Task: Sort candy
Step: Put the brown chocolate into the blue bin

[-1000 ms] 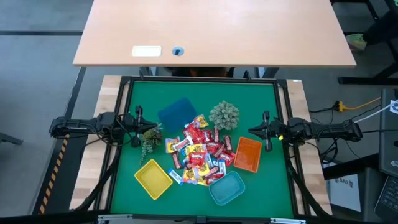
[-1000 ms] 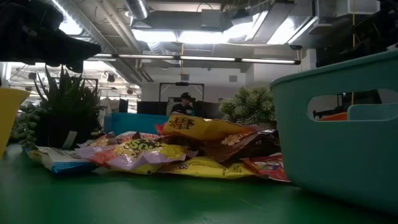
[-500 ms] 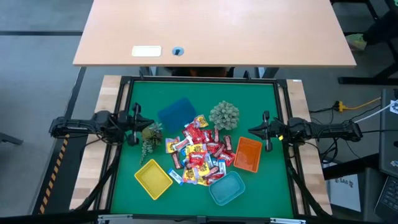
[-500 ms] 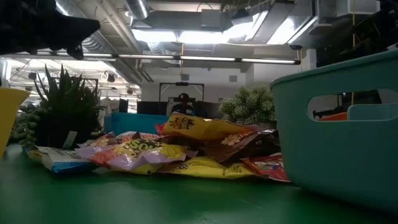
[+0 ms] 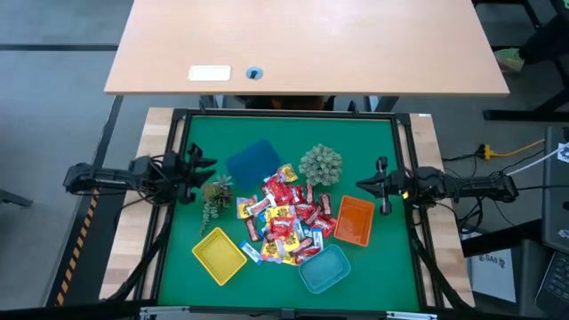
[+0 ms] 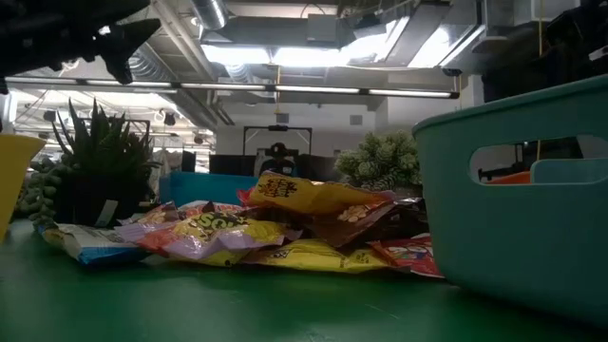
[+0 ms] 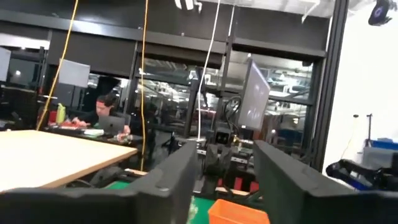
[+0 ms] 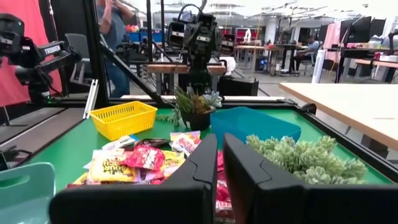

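While candy point(image 5: 283, 218) lies unmoved | left tool point(image 5: 197, 165) has spread apart, empty | right tool point(image 5: 380, 187) clenched, empty

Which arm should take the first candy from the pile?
Left, probably. The left gripper is open and empty at the mat's left edge; the right gripper is shut at the mat's other edge. Both are similarly far off.

Open green mat point(image 5: 267, 133) across upper frame and along lower left edge. Centre blocked by candy point(image 5: 284, 218), ringed by four trays and two plants point(image 5: 320, 165); narrow gaps between.
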{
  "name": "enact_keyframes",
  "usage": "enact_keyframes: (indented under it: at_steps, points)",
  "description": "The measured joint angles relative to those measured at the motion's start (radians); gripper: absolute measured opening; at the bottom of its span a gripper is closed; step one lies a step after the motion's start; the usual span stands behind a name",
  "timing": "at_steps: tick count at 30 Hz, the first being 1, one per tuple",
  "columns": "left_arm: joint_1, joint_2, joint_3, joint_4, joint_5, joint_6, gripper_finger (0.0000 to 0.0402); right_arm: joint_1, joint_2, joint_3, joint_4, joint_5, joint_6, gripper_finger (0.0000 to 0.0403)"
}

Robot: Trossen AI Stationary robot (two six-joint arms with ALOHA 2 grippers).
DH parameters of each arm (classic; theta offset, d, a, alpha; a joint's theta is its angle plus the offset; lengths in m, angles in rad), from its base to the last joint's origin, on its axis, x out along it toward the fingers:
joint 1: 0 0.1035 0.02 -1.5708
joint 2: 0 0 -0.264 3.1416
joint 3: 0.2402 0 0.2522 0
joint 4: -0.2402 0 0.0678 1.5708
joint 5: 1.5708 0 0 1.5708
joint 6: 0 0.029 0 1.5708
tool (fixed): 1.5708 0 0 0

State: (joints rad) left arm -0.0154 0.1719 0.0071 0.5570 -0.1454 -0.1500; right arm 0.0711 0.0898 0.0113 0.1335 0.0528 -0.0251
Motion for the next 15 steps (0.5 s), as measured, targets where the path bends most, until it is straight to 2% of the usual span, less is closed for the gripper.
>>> enact_keyframes:
  at_steps: [6,15]
  points:
    - [-0.016,0.210,0.056,0.117,0.047,-0.031,0.0205,0.000,0.000,0.001,0.007,0.043,0.002,0.0028]
    - [-0.113,0.633,0.320,0.094,0.088,0.098,0.0210,0.000,0.000,0.002,0.007,0.044,0.002,0.0028]
